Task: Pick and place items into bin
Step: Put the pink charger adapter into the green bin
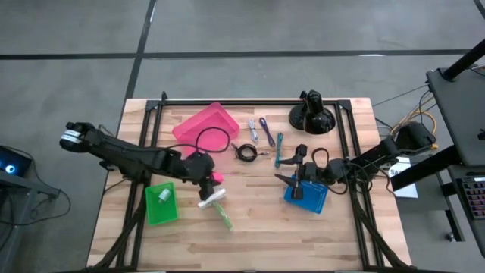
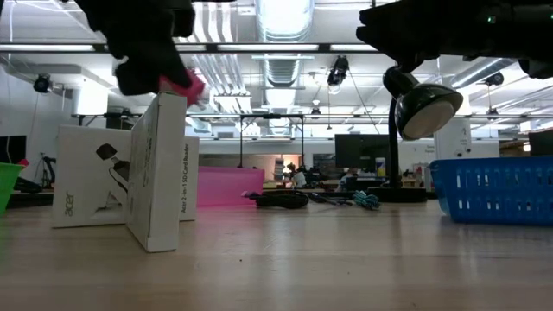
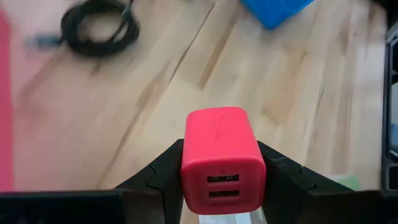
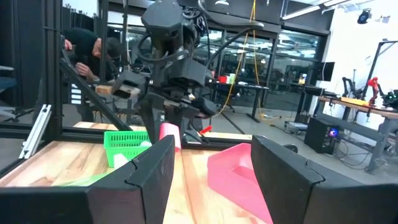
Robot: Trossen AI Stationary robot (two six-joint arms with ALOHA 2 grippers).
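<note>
A: On the white box (image 2: 158, 173) standing near the table's left front, what can you read?

B: "acer" on the broad face, and on the narrow side something like "2-in-1 SD Card Reader". The smaller print is too fine to make out.

A: And the left gripper (image 3: 221, 186)?

B: It hangs just above that box, clenched on a red charger (image 3: 222, 157) with 2 USB ports showing on its end.

A: The right gripper (image 4: 211, 180)?

B: Over the blue bin (image 1: 306, 196) at the right, fingers spread, nothing between them.

A: Where do the other items lie?

B: A black coiled cable (image 1: 245, 152) at mid-table, with other bundled cables just beyond and beside it. A pink bin (image 1: 201, 126) is far left of centre, a green bin (image 1: 161, 203) near left.

A: The surface?

B: Pale wood planks (image 1: 250, 235) framed by black rails.

A: The room?

B: Grey floor, bright ceiling lights, desks with monitors, and a person (image 4: 87, 53) bending over beyond the table.
</note>
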